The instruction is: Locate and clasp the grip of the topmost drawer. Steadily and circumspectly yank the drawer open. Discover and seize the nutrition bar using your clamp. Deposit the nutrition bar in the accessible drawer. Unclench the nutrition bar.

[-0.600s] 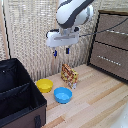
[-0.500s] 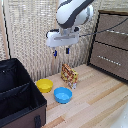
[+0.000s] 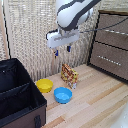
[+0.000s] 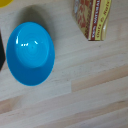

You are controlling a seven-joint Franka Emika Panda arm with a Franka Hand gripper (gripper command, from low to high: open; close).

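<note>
The nutrition bar (image 3: 69, 76) stands upright on the wooden floor, a yellow-orange packet with red-brown patterning. In the wrist view the nutrition bar (image 4: 94, 19) shows only in part, at the picture's edge. My clamp (image 3: 62, 51) hangs from the white arm above the packet and slightly toward the exterior view's left. Its dark fingers are apart with nothing between them, and they do not show in the wrist view. The topmost drawer (image 3: 114, 31) of the dark brown dresser sits at the exterior view's right, its front flush with the drawer below.
A yellow bowl (image 3: 44, 85) and a blue bowl (image 3: 63, 94) lie on the floor left of the packet. The blue bowl (image 4: 32, 52) fills much of the wrist view. A black bin (image 3: 17, 97) stands at the exterior view's left. A blind covers the back wall.
</note>
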